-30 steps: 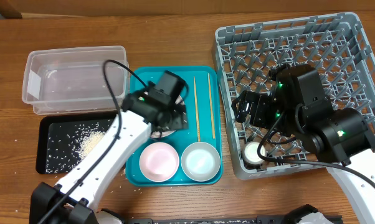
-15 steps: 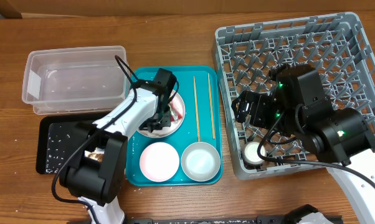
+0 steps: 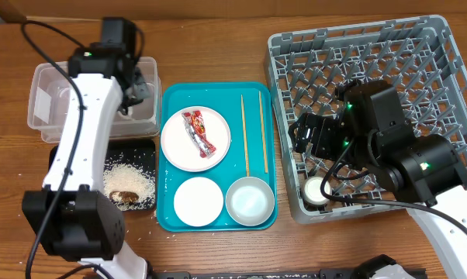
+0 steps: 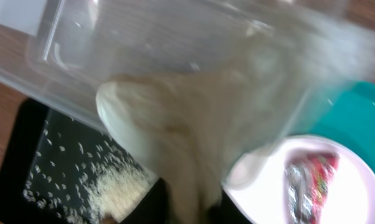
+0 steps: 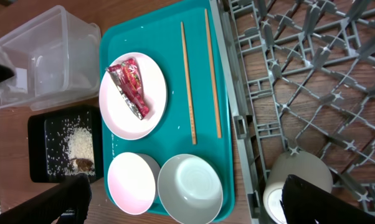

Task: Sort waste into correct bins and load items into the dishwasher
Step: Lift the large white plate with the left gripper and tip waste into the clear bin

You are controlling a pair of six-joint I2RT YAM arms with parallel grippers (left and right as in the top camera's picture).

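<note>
My left gripper (image 4: 187,208) is shut on a crumpled white napkin (image 4: 187,124), blurred, and hangs over the clear plastic bin (image 3: 63,97). A red wrapper (image 3: 198,132) lies on the white plate (image 3: 179,147) on the teal tray (image 3: 165,116). Beside the plate lie two chopsticks (image 3: 245,136). In front of it stand a pink bowl (image 3: 198,201) and a pale bowl (image 3: 249,200). My right gripper (image 5: 197,202) stands open and empty above the left edge of the grey dish rack (image 3: 451,46), near a cup (image 3: 317,190) in the rack.
A black tray (image 3: 140,155) holding rice and a brown scrap sits in front of the clear bin. The rack fills the right half of the table. Bare wood lies along the far edge and at the front left.
The left arm has swung from the plate up and left to the clear bin, taking the white napkin along. The red wrapper now shows on the plate. The right arm has not moved.
</note>
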